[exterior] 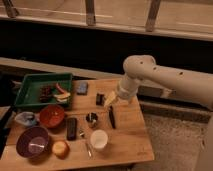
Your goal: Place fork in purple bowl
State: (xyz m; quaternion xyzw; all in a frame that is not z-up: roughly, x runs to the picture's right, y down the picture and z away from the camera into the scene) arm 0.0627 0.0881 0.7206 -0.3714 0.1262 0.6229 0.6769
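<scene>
Aiming for the fork, which lies on the tabletop well below-left of the jaws beside the cup, we should lower the gripper, which is open, squarely across its thin handle.

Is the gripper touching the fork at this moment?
Apart. The camera view shows the gripper by the knife's far end, while the fork lies beside the white cup, with table surface visible between them.

Gripper pale cream, on an off-white arm, over the tan wood table. Just beside it: black knife. Nearer me: white cup, silvery fork. Well apart from the gripper, to my left: glossy purple bowl, red-orange bowl, green tray.
</scene>
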